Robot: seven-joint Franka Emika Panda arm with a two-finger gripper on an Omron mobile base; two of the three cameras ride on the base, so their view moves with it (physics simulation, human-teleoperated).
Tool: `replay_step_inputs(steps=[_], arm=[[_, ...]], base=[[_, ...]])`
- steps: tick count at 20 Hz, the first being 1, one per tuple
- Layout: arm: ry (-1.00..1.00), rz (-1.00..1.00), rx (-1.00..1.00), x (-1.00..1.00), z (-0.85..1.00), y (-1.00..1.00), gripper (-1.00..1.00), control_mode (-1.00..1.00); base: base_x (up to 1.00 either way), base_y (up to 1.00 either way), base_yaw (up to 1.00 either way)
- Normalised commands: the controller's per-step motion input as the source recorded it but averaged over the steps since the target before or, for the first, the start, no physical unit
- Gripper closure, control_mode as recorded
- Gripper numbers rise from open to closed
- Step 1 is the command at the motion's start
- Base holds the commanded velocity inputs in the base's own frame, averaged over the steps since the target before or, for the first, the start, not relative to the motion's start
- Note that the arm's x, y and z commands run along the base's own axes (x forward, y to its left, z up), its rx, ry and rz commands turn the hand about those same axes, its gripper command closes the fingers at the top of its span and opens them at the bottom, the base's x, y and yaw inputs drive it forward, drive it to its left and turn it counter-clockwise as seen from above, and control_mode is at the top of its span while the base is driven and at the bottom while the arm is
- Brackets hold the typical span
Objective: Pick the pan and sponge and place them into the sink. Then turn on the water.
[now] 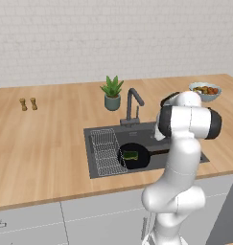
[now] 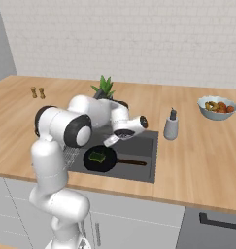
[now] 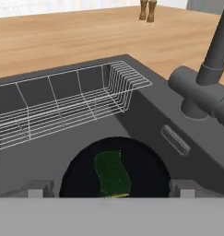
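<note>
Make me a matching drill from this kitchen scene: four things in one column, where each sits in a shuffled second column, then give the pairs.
Things:
1. sponge
2. pan
3. wire rack
4. fruit bowl

Places:
A. on the counter, to the right of the sink
B. lying in the pan
C. on the sink floor, handle pointing right
D. in the left part of the sink

Pairs: 1-B, 2-C, 3-D, 4-A
</note>
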Motion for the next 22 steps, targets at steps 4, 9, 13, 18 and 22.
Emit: replay_step_inputs(steps=[4,9,13,18,22], arm=[[-0.2,-0.14,0.36,-0.16,0.7,-0.11,-1.0,-1.0],[-0.28,-0.16,0.3,0.01,0.25,-0.11,-1.0,-1.0],[-0.26,-0.25,0.0,0.15,-0.04,0.01,-1.0,-1.0],[-0.16,-0.31,0.14,0.17,0.1,0.0,-1.0,-1.0],[-0.18,-0.35,0.3,0.04,0.18,0.0,-1.0,-1.0]], base=[[0.0,0.0,0.0],[0.0,0.0,0.0],[0.0,0.0,0.0],[0.0,0.0,0.0],[0.0,0.0,0.0]])
